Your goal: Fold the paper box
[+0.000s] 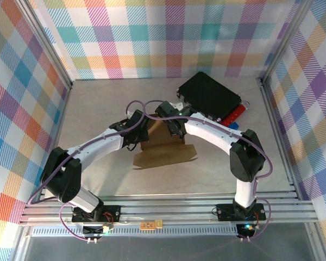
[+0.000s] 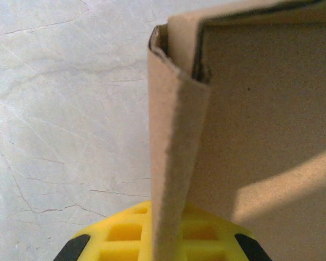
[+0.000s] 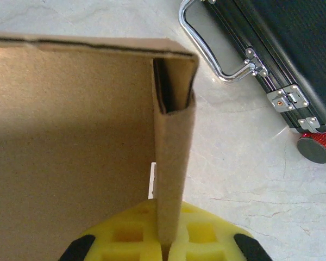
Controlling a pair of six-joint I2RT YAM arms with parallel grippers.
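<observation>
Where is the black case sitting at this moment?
In the top view the black case lies far right on the table, beyond the paper box; the right wrist view shows it right of the box's raised wall.

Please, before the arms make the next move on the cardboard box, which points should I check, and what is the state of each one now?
1. Jaws of the left gripper shut on the left wall of the paper box: ok.
2. Jaws of the right gripper shut on the right wall: ok.
3. Both held walls folded double: ok.
4. The front flap raised: not ok, it lies flat on the table.
5. The black case apart from the box: ok, bare table lies between them.
6. Wall tabs locked in place: cannot tell.
</observation>
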